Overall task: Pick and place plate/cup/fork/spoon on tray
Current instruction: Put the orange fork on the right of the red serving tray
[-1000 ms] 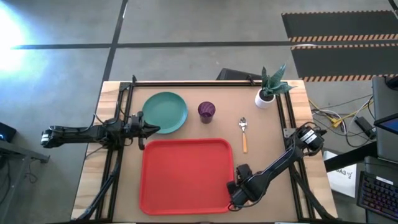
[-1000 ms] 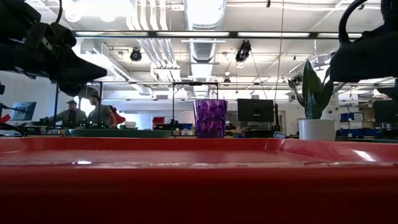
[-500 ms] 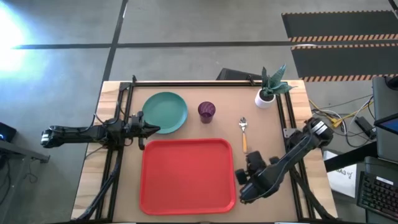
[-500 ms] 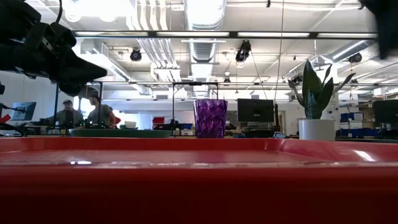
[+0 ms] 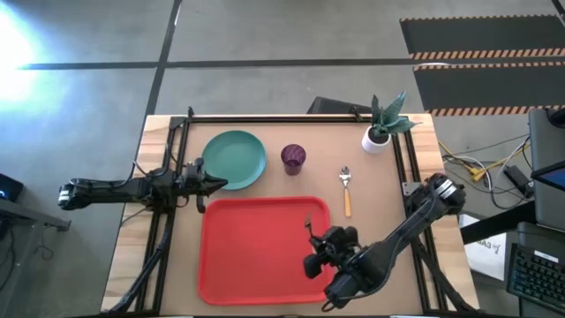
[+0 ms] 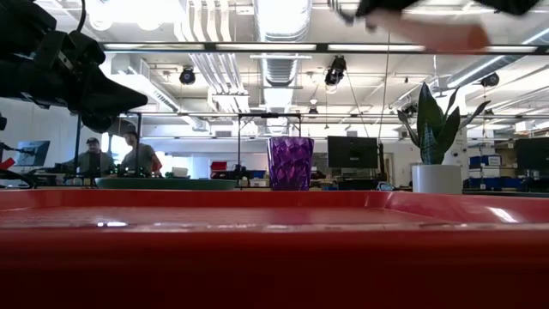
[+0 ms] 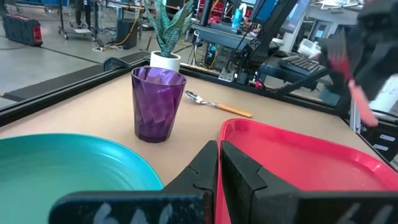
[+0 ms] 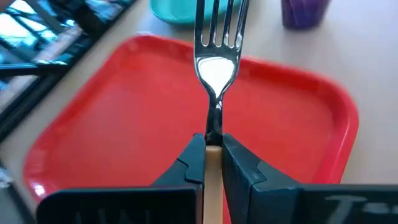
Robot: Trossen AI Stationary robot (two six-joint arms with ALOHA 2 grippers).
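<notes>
Right claw (image 5: 311, 240) clamped on fork (image 8: 217, 46) above red tray (image 5: 256, 256), tan tabletop (image 5: 371, 190).

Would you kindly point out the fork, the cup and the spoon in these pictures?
fork (image 8: 217, 65), right wrist view, on the silver neck just below the tines.
cup (image 5: 293, 158), high view, on the middle of its purple rim opening.
spoon (image 5: 346, 200), high view, on the orange-tan handle.

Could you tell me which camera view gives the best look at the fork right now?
The right wrist view: the fork fills the frame, tines clear, its handle clamped in the right end effector above the tray. The high view shows only its small tines; the low and left wrist views show just a blur.
</notes>
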